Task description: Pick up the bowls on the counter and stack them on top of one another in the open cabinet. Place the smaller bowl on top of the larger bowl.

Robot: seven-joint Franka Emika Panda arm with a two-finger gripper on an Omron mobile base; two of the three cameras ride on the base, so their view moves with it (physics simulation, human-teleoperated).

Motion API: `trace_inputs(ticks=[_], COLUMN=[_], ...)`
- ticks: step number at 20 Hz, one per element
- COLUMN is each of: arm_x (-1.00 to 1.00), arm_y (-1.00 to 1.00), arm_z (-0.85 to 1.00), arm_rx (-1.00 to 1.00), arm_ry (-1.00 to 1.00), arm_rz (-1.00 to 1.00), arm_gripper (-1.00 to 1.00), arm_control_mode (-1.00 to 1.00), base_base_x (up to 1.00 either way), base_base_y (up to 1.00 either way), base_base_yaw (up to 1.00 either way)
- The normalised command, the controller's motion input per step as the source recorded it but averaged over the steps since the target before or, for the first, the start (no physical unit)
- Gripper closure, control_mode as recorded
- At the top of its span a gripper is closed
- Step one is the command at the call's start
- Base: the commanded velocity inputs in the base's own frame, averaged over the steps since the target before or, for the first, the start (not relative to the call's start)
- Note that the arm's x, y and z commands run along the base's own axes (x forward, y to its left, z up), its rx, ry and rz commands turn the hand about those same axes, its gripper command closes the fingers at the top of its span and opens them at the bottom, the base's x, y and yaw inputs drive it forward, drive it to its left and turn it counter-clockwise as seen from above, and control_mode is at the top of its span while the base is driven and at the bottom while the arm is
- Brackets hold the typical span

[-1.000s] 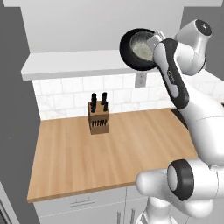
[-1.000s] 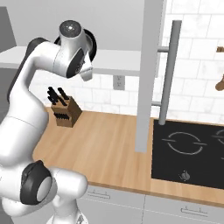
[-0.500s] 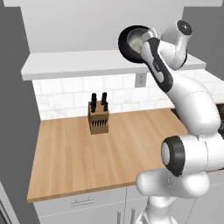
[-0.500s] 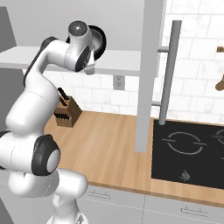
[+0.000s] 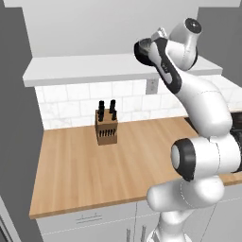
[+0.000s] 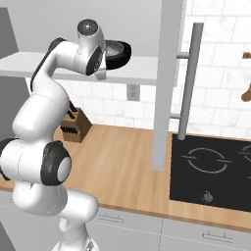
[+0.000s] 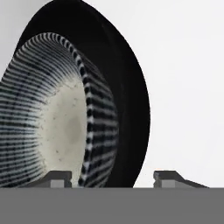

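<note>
Grey bowl (image 7: 43, 122) sits nested in the black bowl (image 7: 127, 87) up on the cabinet shelf (image 5: 94, 66). Gripper (image 7: 113, 177) is spread with one finger either side of the rims, so pulling out crooked could drag both off.

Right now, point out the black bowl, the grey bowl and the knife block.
Black bowl (image 7: 131, 87): hand view, on its glossy outer wall.
Grey bowl (image 7: 65, 127): hand view, on its pale speckled inside.
Knife block (image 5: 107, 130): left base view, on its wooden front face.
</note>
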Motion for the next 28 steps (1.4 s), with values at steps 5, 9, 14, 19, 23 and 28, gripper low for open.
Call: trace_inputs(ticks=[5, 9, 14, 19, 23, 28], arm_x=[-0.66, -1.0, -1.0, -1.0, -1.0, -0.62], arm_y=[-0.03, -0.12, -0.12, -0.01, 0.0, 0.03], arm_z=[0.01, 0.0, -0.31, -1.0, -1.0, -1.0], arm_rx=[0.02, 0.04, 0.01, -0.2, -0.23, -0.25], arm_ry=[-0.08, -0.15, -0.11, 0.02, 0.03, -0.19], arm_rz=[0.0, 0.0, 0.0, 0.03, 0.1, 0.23], arm_gripper=[-1.0, -1.0, -1.0, -1.0, -1.0, -1.0], arm_control_mode=[-1.0, -1.0, -1.0, -1.0, -1.0, -1.0], base_base_x=[0.0, 0.0, 0.0, 0.0, 0.0, 0.0], base_base_y=[0.0, 0.0, 0.0, 0.0, 0.0, 0.0], base_base_yaw=[0.0, 0.0, 0.0, 0.0, 0.0, 0.0])
